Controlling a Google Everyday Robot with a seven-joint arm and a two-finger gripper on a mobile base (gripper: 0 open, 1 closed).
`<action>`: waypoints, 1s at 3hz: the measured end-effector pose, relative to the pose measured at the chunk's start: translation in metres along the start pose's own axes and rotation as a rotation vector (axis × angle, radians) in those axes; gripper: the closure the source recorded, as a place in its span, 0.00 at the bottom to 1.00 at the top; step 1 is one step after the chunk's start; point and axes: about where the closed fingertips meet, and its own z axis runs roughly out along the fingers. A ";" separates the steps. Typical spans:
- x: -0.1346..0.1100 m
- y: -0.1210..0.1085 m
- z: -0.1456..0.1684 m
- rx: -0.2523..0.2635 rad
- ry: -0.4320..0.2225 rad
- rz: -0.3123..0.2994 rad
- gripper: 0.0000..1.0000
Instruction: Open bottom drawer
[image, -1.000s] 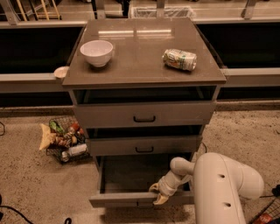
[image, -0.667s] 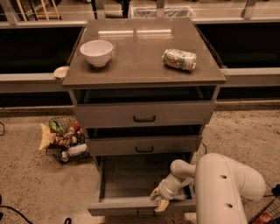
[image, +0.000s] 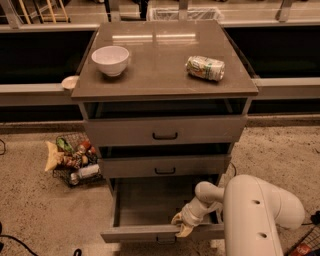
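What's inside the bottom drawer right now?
The bottom drawer is pulled out; its visible floor is bare grey, no items. The gripper sits at its front edge and, with the arm, covers one front corner, so that part is unknown.

Glossy cabinet top, matt bottom drawer, perhaps rubbery gripper on its front

bottom drawer open — grey inside, claw at its front
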 end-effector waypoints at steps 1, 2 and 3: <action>0.000 0.003 0.001 -0.004 -0.002 -0.001 0.36; 0.001 0.014 0.006 -0.017 -0.010 -0.006 0.13; 0.003 0.038 0.015 -0.031 -0.016 0.016 0.00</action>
